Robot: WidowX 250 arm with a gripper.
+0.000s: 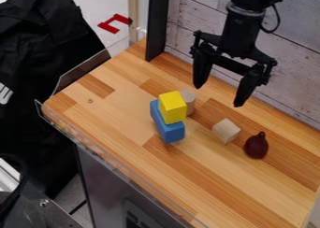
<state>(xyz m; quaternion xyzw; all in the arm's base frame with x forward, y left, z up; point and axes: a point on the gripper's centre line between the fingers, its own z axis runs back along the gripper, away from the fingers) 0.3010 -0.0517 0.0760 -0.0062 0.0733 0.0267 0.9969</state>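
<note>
While the black gripper (219, 95) hangs over the wooden counter (134, 145) with its two fingers spread wide and nothing between them, the work lies beneath and beside it: a yellow block (172, 107) that seems to rest on a blue block (167, 131), a pale cylinder (189, 101) close behind that pair, a pale wooden cube (226, 131), and a dark red, stemmed toy (256, 146) near the cube. Any approach from here calls for lining up before going down. For the yellow block, I would square the fingers to two opposite faces, keep them high enough to spare the blue block, and watch the fingertip nearest the cylinder. The cube wants a straight descent with the fingers turned flat to its sides, since a corner grip could spin it. The rounded toy would probably roll unless both fingers met its widest part together.
</note>
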